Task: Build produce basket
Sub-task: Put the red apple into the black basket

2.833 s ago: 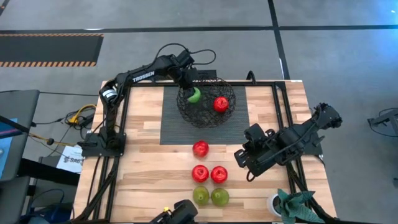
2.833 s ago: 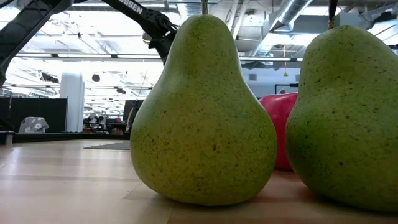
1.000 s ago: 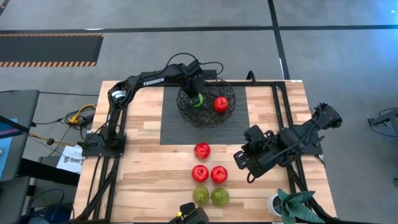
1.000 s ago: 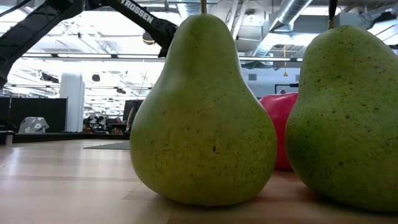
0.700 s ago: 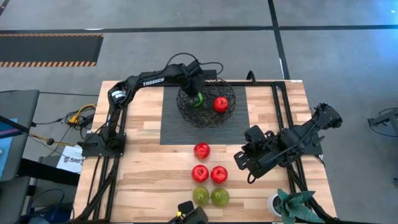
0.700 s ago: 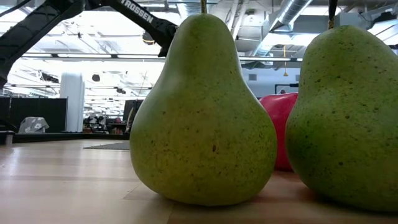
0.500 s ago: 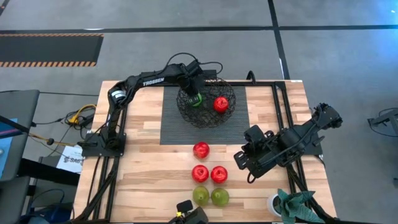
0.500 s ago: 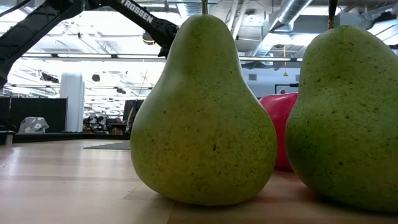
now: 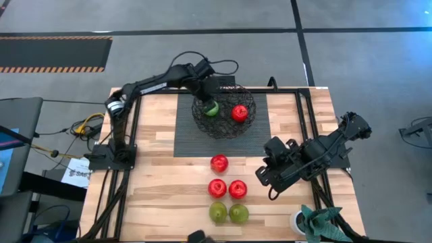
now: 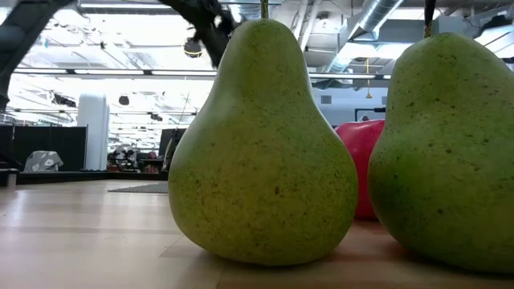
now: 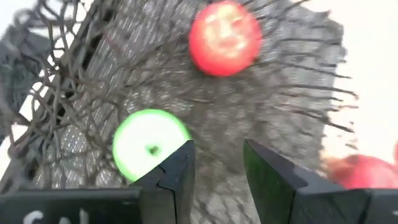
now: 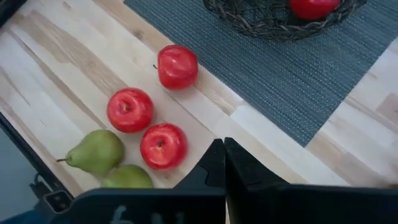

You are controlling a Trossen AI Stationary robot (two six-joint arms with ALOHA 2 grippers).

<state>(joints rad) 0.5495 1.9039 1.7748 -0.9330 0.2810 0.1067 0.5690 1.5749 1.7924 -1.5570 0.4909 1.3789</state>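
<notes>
Inside round crisscrossed wire basket (image 9: 225, 125): glossy green apple (image 9: 211, 108).

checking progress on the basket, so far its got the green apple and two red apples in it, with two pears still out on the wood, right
Not quite. The basket holds the green apple and only one red apple, as the high view shows. The other three red apples lie out on the wood, next to the two pears.
</notes>
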